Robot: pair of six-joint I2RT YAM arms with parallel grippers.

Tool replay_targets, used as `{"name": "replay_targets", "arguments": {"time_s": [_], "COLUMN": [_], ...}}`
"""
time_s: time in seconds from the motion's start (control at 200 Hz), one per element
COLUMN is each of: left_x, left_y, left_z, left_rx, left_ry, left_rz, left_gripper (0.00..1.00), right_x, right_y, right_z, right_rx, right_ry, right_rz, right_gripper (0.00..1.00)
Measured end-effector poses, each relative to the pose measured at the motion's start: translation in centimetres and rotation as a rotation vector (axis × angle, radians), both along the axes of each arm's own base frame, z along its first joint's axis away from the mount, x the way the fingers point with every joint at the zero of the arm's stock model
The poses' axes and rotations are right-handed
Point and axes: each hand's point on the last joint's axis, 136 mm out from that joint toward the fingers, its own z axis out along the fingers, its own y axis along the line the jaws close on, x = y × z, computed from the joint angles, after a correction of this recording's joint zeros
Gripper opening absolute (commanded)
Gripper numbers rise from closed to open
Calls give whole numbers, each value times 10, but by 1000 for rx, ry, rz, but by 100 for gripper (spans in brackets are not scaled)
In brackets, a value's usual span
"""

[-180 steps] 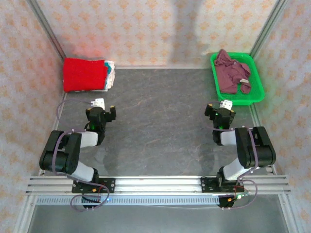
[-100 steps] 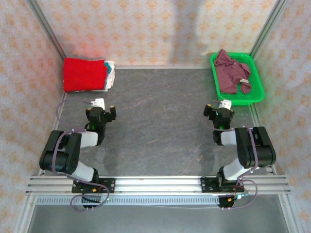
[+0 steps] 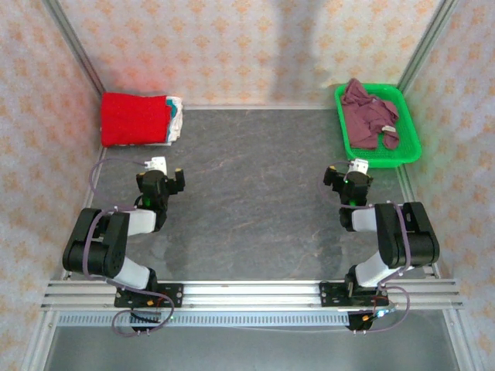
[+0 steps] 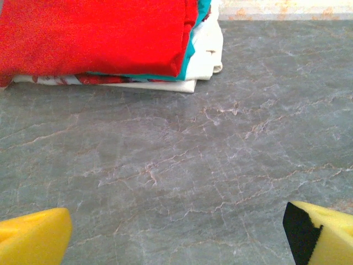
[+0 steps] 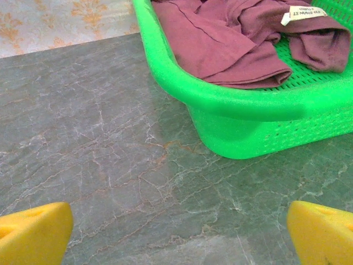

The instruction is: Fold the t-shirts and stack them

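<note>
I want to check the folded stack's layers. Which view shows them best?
The left wrist view: the folded stack sits close, edge-on, with red, teal and white layers distinct. The top external view shows it small, from above, mostly the red top shirt.

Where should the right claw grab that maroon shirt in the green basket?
I'd pinch the bunched fold of the maroon shirt beside the green basket's near rim, right claw coming down from above: the shirt lies crumpled and the basket wall blocks side approaches.
</note>
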Motion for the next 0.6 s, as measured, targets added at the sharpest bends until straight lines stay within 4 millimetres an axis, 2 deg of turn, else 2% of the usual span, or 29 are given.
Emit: {"name": "replay_targets", "arguments": {"time_s": [0.045, 0.075, 0.11, 0.245, 0.285, 0.345, 0.415, 0.485, 0.55, 0.601], "left_x": [-5, -7, -8, -15, -17, -16, -9, 2, 12, 18], "left_y": [-3, -7, -14, -35, -40, -50, -76, -120, -171, -212], "left_z": [7, 19, 40, 162, 198, 238, 269, 288, 292, 285], "left_rx": [14, 20, 19, -47, -71, -100, -119, -127, -116, -99], "left_ry": [12, 5, -32, -296, -366, -425, -439, -412, -357, -298], "left_rz": [-3, -11, -25, -50, -56, -72, -135, -241, -365, -464], "left_gripper": [96, 96, 96, 96, 96, 95, 95, 94, 94, 93], "right_x": [-5, -9, -11, 1, 7, 16, 31, 48, 62, 73], "right_y": [0, 2, 4, 13, 13, 9, -3, -25, -44, -57], "right_z": [9, 19, 40, 152, 180, 213, 231, 234, 228, 218], "right_rx": [-9, -11, -8, 26, 44, 79, 126, 166, 184, 205], "right_ry": [6, 1, -28, -202, -233, -247, -222, -165, -94, -37], "right_rz": [-8, -10, -6, -5, -20, -53, -104, -173, -231, -262], "right_gripper": [100, 100, 99, 99, 100, 99, 100, 100, 100, 98]}}
